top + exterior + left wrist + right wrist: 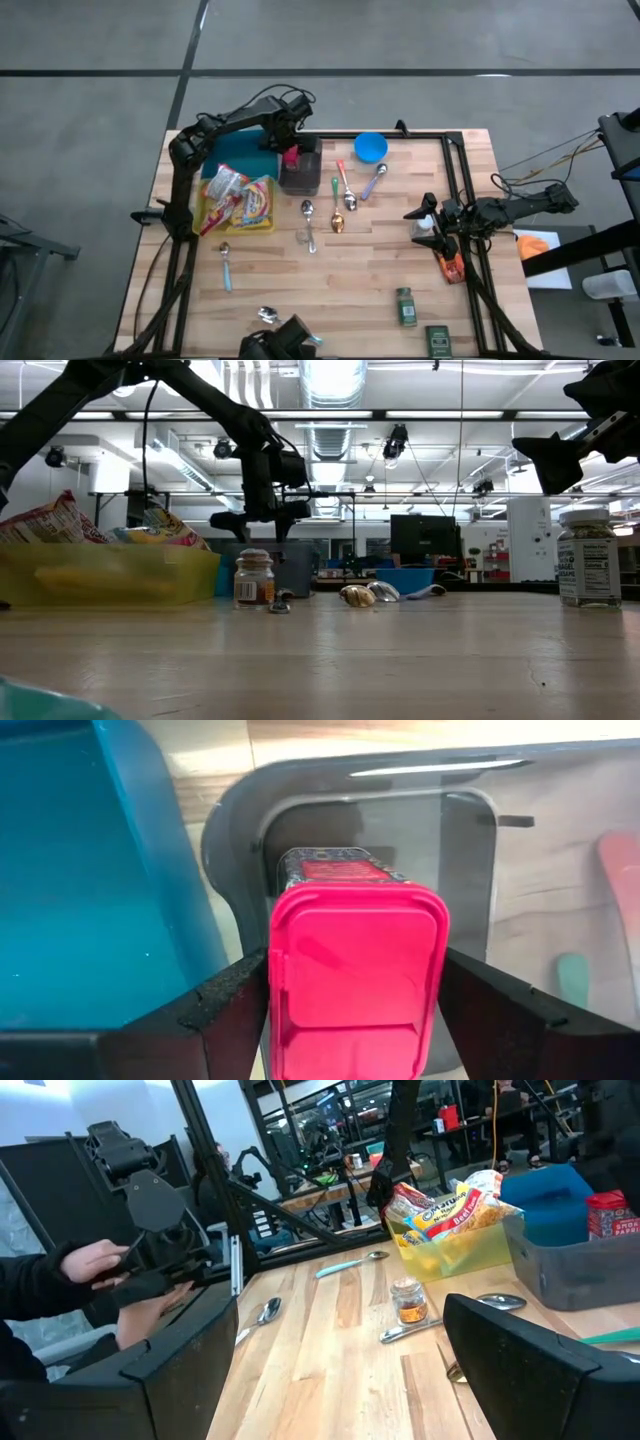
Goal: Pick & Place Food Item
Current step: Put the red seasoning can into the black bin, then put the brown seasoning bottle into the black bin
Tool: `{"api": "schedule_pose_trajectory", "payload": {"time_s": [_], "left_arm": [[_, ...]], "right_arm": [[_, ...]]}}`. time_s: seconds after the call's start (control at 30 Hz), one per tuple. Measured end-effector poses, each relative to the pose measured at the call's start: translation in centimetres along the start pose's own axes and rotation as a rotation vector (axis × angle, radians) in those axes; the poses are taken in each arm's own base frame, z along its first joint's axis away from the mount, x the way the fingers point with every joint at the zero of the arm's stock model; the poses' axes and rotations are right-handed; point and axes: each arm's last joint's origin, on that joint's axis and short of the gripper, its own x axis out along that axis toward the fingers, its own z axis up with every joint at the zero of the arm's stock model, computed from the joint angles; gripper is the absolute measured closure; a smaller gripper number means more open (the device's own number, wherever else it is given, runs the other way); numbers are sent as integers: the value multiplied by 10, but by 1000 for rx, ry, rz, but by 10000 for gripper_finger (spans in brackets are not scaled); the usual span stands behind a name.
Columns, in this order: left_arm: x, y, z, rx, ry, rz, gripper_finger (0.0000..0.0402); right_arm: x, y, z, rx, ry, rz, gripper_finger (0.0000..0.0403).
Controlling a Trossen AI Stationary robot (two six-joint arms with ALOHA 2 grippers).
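A container with a red flip lid [357, 975] stands upright in the grey bin [228, 832] near the table's far edge. The right wrist view shows it [608, 1216] resting on its bottom inside the bin [570, 1275]. My left gripper [355, 1010] points straight down over it, open, with one finger on each side of the lid. In the high view this gripper [291, 150] is above the bin [300, 182]. My right gripper [418, 224] waits at the table's right side, level and open, with nothing between its fingers [560, 1370]. My left gripper's fingers [232, 1005] come from above and stand flush against the lid's two long sides [275, 970]. I cannot tell whether they touch the lid. The container stands upright in the bin.
A teal bin [238, 152] sits beside the grey one. A yellow tray of snack bags [236, 203] lies nearer. A blue bowl [370, 147], several spoons [345, 190], a small jar [253, 578] and two spice jars [405, 306] are spread about. A person's hands [100, 1275] show beyond the table.
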Motion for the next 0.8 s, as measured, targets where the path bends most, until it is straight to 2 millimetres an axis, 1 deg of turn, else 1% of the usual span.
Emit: {"api": "schedule_pose_trajectory", "payload": {"time_s": [0.17, 0.33, 0.47, 0.57, 0.63, 0.8], "left_arm": [[-13, 1, -2, 2, -19, -18, 124], [-35, 1, -8, 18, -57, -53, 124], [-57, -2, -20, 71, -91, -86, 124], [-74, -9, -35, 128, -129, -101, 124], [-86, -14, -49, 163, -158, -101, 124], [-112, -26, -92, 287, -201, -95, 124]], "right_arm": [[0, 0, 0, 0, 0, 0, 52], [0, 0, 0, 0, 0, 0, 52], [0, 0, 0, 0, 0, 0, 52], [0, 0, 0, 0, 0, 0, 52], [0, 0, 0, 0, 0, 0, 52], [0, 0, 0, 0, 0, -1, 52]]}}
